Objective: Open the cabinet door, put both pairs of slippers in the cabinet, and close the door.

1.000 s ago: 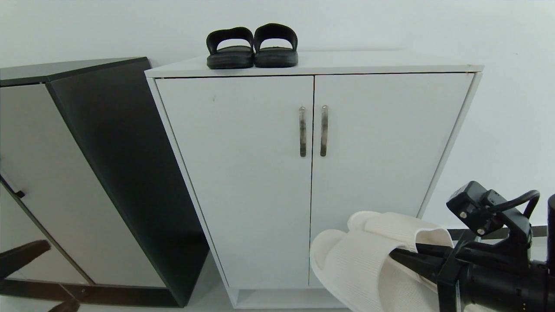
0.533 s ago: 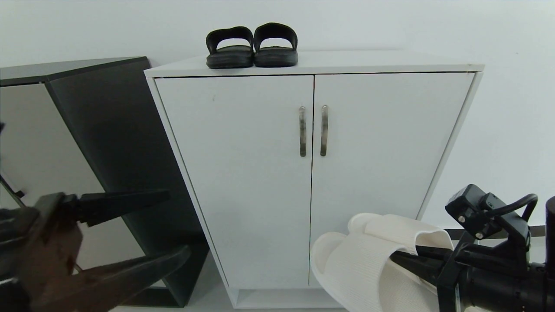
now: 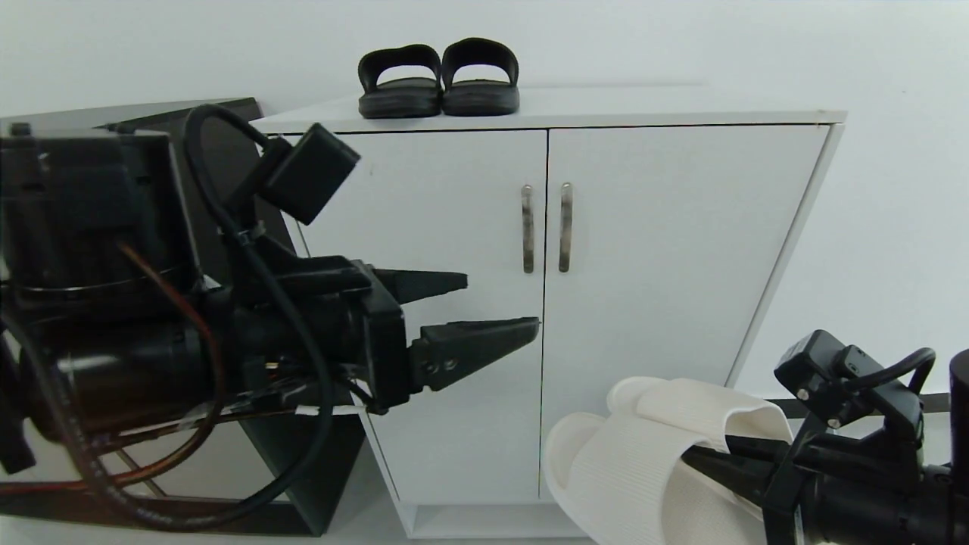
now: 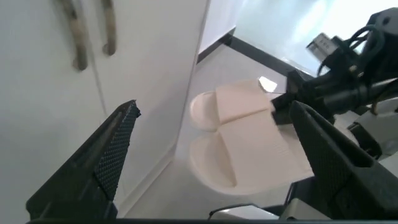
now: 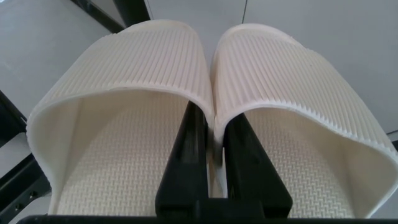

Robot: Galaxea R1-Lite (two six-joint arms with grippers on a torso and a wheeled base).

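Change: over the last second the left tool (image 3: pixel 501 303) has risen from the lower left edge of view, through a low position by the dark cabinet (image 3: pixel 318 469), to the front of the left door (image 3: pixel 454 189).
Unchanged: the white cabinet (image 3: pixel 681 227), the black slippers (image 3: pixel 439 76) and the right arm's load sit as before.
Meaning: opening the door looks like the step in hand. Both doors are shut and nothing is stowed yet.
Left tool: spread wide and empty, with its tips aimed toward the door seam, slightly below the handles and short of them.
Right tool (image 5: pixel 216 143): pressed together, one finger inside each shoe, pinching the two touching inner strap walls of the white slippers (image 3: pixel 643 446).
White slippers: held as a pair low before the right door (image 3: pixel 666 250), toes toward it. They have ribbed cream uppers, a pebbled footbed, and look soft and foam-like.
Black slippers: side by side on the cabinet top, over the left door. They are matte, with broad arched straps and thick soles.
Cabinet: flat matte white panels, a thin dark seam between the doors, and a recessed plinth at the floor.
Handles: the left handle (image 3: pixel 528 228) and right handle (image 3: pixel 565 227) are slim vertical bars of dull metal, close on either side of the seam.
Next call: probably lifting the spread fingers onto the left handle. The right handle stands just beside it, so a stray catch is the risk.
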